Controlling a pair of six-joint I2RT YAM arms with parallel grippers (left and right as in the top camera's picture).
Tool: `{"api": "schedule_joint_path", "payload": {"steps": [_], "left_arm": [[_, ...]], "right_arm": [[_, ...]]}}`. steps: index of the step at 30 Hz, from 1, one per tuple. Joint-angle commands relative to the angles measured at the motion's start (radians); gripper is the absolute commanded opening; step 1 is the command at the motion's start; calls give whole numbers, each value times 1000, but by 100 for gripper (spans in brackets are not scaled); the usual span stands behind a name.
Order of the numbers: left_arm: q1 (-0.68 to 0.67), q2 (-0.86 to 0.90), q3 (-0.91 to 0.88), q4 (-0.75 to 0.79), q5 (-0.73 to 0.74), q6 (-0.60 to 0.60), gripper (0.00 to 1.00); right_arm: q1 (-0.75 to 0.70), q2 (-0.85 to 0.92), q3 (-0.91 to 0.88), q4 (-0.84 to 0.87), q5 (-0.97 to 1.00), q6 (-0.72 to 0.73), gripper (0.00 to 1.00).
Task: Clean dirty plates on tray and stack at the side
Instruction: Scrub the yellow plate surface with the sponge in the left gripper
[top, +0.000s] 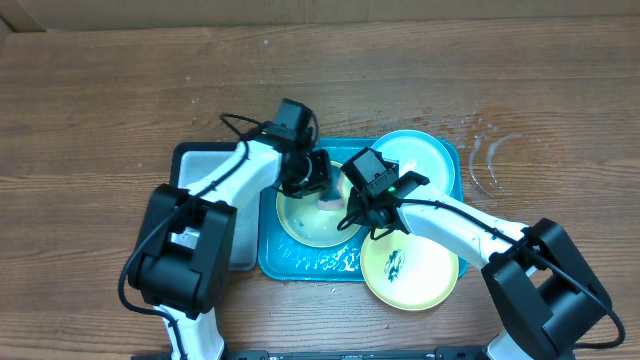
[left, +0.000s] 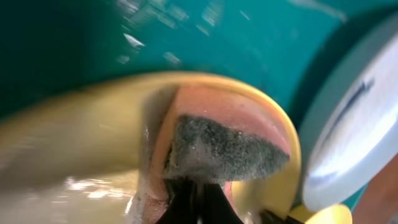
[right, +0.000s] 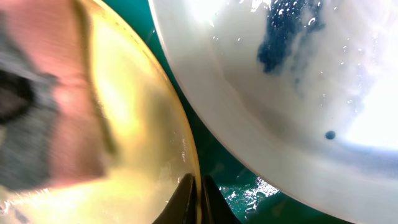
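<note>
A yellow-green plate (top: 305, 222) lies in the teal tray (top: 300, 268). My left gripper (top: 322, 183) is shut on a pink sponge with a grey scouring side (top: 331, 201) and presses it on that plate; the sponge (left: 224, 146) fills the left wrist view above the fingers (left: 196, 205). My right gripper (top: 358, 216) is shut on the plate's right rim (right: 186, 155), with the fingers (right: 199, 200) pinching its edge. A light blue plate (top: 418, 160) with a dark smear (right: 283, 31) lies at the tray's back right. A second yellow-green plate (top: 412, 272) with a black smear sits at the front right, partly off the tray.
A smaller grey tray with a black rim (top: 205, 165) lies left of the teal tray, under my left arm. Water glistens on the teal tray's floor (right: 249, 193). A wet patch (top: 490, 160) marks the wooden table to the right.
</note>
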Motion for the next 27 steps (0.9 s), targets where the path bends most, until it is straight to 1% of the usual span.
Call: {"api": "schedule_joint_path", "payload": {"steps": [1, 4, 7, 11, 16, 20, 24, 27], "left_arm": [[57, 14, 21, -4, -63, -20, 4], [92, 14, 25, -8, -60, -3, 4], [98, 8, 55, -51, -58, 56, 4], [69, -11, 129, -160, -66, 184, 4], [9, -29, 229, -313, -140, 304, 4], [-21, -29, 259, -352, -174, 321, 4], [-20, -7, 258, -387, -135, 325, 4], [-21, 17, 257, -425, -140, 332, 4]], "right_arm": [[1, -5, 1, -6, -1, -1, 4], [1, -5, 1, -6, -1, -1, 4], [1, -5, 1, -6, 0, -1, 4], [1, -5, 1, -3, 0, -1, 4], [1, -5, 1, -2, 1, -2, 4], [1, -5, 1, -3, 2, -2, 4], [1, -5, 1, -6, 2, -1, 4], [1, -5, 1, -7, 2, -1, 4]]}}
